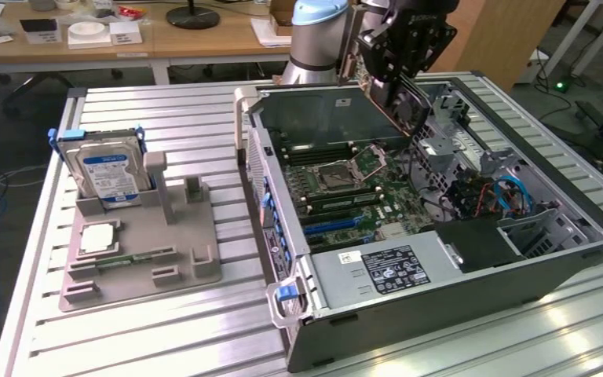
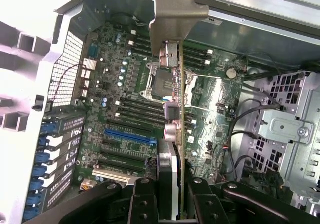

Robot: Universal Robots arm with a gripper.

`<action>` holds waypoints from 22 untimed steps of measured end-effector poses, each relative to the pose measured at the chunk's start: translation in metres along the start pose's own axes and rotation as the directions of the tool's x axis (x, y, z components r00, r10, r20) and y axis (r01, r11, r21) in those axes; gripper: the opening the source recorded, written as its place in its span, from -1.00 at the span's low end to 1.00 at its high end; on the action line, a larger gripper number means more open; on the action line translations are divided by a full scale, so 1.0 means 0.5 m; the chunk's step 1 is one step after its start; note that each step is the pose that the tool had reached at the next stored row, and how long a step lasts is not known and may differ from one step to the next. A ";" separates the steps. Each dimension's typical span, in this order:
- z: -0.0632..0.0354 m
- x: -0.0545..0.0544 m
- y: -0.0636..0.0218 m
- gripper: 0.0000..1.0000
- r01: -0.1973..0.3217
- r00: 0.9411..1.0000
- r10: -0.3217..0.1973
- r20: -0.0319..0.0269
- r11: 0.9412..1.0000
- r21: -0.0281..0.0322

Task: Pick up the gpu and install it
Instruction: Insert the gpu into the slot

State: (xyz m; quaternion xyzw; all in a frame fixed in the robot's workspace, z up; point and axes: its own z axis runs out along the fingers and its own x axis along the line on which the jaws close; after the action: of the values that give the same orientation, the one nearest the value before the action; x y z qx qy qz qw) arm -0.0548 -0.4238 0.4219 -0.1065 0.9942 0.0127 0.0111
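Note:
The gpu [image 1: 328, 118] is a thin dark card with a pale metal bracket [image 1: 244, 106] at its end toward the exterior view's left. It hangs on edge above the open computer case [image 1: 553, 267], over the motherboard [image 1: 354, 188]. My gripper [image 1: 401, 82] is shut on the card's middle. In the wrist view the gpu [image 2: 180, 109] appears edge-on, running from my gripper [image 2: 172, 194] out to its bracket [image 2: 175, 14]. A black finger [image 2: 142, 201] sits on each side of it. The card is above the board, beside the CPU socket [image 2: 157, 79] and apart from the blue slot [image 2: 130, 136].
On the table at the exterior view's left, a grey holder [image 1: 144, 251] carries a silver hard drive [image 1: 107, 173] and a narrow green memory stick [image 1: 123, 259]. Inside the case are the power supply [image 1: 385, 271], a drive cage [image 2: 285, 129] and loose cables [image 1: 501, 196].

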 end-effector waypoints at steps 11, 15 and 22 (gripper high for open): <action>0.000 0.001 -0.003 -0.44 0.029 1.000 -0.029 -0.001 1.000 -0.001; 0.000 0.001 -0.004 -0.44 0.041 0.999 -0.041 -0.001 0.999 -0.001; 0.000 0.001 -0.006 -0.44 0.063 0.998 -0.063 -0.001 0.998 -0.002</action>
State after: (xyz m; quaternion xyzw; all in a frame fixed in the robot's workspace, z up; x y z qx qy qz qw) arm -0.0547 -0.4269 0.4218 -0.1376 0.9903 0.0130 0.0107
